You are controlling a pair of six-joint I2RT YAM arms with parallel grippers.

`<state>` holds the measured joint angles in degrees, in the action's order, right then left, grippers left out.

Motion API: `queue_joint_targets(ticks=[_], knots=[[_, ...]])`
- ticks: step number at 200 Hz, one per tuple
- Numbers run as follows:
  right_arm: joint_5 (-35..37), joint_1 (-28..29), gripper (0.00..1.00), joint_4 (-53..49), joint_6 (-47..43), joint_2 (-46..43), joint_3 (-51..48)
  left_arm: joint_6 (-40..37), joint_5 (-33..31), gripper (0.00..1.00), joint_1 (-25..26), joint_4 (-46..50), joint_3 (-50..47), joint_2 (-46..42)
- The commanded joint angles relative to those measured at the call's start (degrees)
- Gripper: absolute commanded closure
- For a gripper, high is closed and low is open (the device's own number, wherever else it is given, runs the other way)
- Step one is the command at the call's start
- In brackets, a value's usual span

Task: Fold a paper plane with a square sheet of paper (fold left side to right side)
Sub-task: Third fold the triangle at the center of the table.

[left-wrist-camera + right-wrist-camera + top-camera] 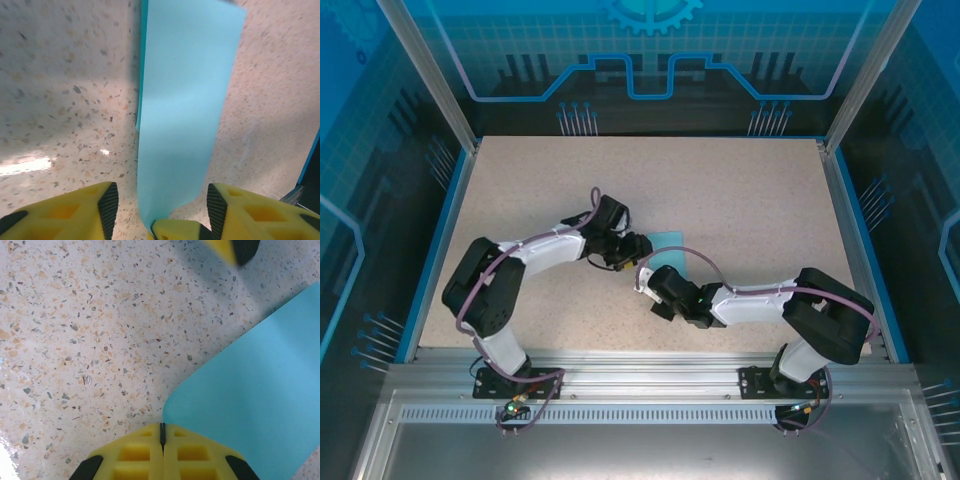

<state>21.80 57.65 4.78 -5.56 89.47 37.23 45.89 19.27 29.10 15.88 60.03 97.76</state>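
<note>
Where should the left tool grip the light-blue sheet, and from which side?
Probably the lifted near end of the light-blue square sheet of paper, approached lengthwise from that end by the left tool. The sheet curls up there between its open fingers, so one can slip beneath; the right tool pinches its corner.

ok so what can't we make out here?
Top external: the square sheet of paper mostly hidden under the left arm and right arm; folds unreadable.
Right wrist: right gripper shut at the sheet's corner; its fingertips hide whether it pinches.
Left wrist: sheet's near end partly hidden by the right gripper's fingertip, inside the open left gripper.
</note>
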Motion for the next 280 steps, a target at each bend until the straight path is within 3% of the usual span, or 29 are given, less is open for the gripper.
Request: queue_joint_targets(ticks=[1, 45, 91, 127, 188, 247, 280], knots=[[-1.5, -0.43, 1.0, -0.83, 1.23, -1.41, 0.37, -3.61, -0.13, 0.45, -1.67, 4.42, 2.32, -1.77], [-1.59, -0.52, 1.0, -1.02, 1.68, -0.97, 0.73, -7.4, 8.11, 0.63, -1.44, 2.4, 12.11, 8.96], [-1.75, -0.8, 1.0, -1.2, 2.05, -0.7, 1.17, -9.13, 12.75, 0.69, -0.61, 1.45, 22.59, 22.53], [-3.87, -1.39, 1.0, -2.43, 2.33, -0.87, 1.98, -10.9, 11.3, 0.7, 0.32, 3.85, 26.28, 26.96], [-13.31, -4.41, 1.0, -6.69, 3.34, -2.22, 4.75, -13.87, 7.82, 0.74, 1.06, 8.33, 27.4, 30.48], [-23.41, -10.78, 1.0, -8.19, 6.55, -3.98, 5.53, -15.65, 5.71, 0.75, 1.42, 10.96, 27.77, 30.65], [-25.31, -13.91, 1.0, -10.2, 7.92, -4.33, 5.33, -15.96, 5.08, 0.75, 1.62, 11.28, 27.55, 30.83]])
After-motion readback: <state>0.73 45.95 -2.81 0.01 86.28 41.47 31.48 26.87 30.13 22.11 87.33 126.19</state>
